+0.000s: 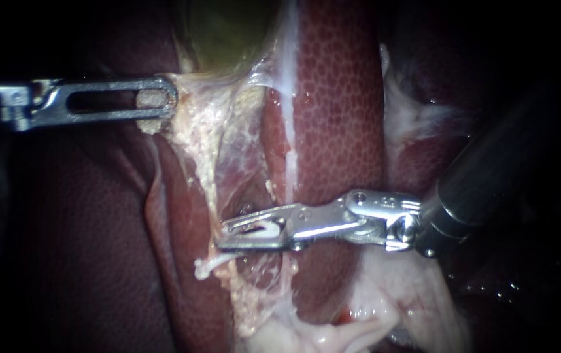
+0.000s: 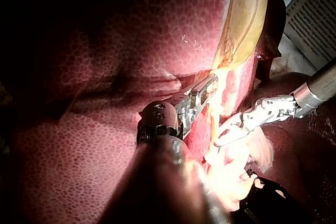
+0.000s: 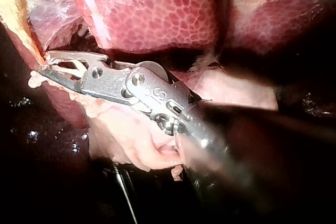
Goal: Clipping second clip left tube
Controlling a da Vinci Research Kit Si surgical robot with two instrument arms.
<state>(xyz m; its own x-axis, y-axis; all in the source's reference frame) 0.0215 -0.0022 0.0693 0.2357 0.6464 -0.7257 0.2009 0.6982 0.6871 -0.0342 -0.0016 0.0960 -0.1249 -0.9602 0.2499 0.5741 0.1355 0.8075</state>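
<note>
Left instrument (image 1: 166,99): level from the left, jaws clamped on gallbladder (image 1: 228,33) edge.
Right instrument (image 1: 223,236): level from right, jaws holding white clip (image 1: 208,263).

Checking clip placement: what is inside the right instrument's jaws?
A white clip sits between the jaws of the right instrument, held from both sides. A pale strand of tissue meets their tips; whether it lies inside the clip is hidden by the metal.
</note>
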